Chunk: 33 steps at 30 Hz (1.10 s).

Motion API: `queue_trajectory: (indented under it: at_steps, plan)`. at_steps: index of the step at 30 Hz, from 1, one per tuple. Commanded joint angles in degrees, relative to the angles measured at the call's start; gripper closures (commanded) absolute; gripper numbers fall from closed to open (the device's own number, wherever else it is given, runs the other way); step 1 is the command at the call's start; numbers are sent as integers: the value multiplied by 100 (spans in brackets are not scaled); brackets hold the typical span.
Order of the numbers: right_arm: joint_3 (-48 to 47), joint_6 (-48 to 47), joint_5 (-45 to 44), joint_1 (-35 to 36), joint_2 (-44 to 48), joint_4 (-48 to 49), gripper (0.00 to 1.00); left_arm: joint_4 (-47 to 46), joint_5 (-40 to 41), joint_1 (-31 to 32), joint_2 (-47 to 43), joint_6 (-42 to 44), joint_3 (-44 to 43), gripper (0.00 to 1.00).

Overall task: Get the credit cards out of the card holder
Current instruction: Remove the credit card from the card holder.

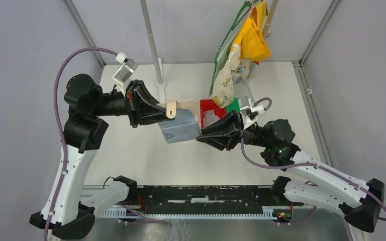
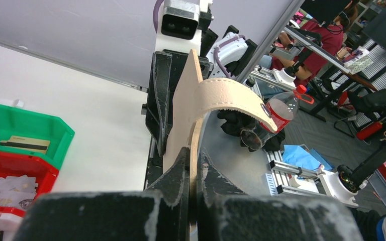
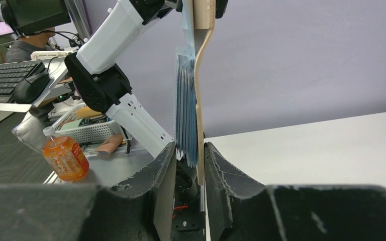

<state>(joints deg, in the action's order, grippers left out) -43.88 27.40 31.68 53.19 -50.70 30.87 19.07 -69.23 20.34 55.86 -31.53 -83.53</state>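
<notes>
The tan card holder [image 1: 181,128], with its pale blue-grey panel facing up, hangs in mid-air between both arms. Its strap tab [image 1: 171,109] curls over my left gripper [image 1: 165,114], which is shut on the holder's tan edge [image 2: 195,125]; the strap [image 2: 231,95] bends to the right. My right gripper [image 1: 201,134] closes round the holder's opposite edge [image 3: 200,100], with the blue-grey pockets [image 3: 186,115] between its fingers [image 3: 190,150]. Pale credit cards [image 1: 212,119] lie in the red bin [image 1: 207,106], also in the left wrist view [image 2: 5,186]. I cannot tell whether cards are inside the holder.
A green bin [image 1: 237,104] stands beside the red one and holds a dark-striped tan card [image 2: 27,144]. Patterned yellow-and-white cloths [image 1: 241,55] hang at the back right. A white pole [image 1: 153,45] stands on its base behind the holder. Grey walls enclose the table.
</notes>
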Motion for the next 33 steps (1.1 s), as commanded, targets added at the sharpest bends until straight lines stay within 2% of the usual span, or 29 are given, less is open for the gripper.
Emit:
queue_trajectory:
  at_steps: [1,15,33]
  plan:
    - [-124,195,-22,-4,-69,650,70,-380,-126,-13,-46,-388,-223,98]
    - [424,593,-899,-1,-161,2003,77,-656,-235,-23,-31,-678,-286,98]
    - [946,1582,-1304,225,-764,4354,75,-1324,-384,-36,20,-1272,-301,98]
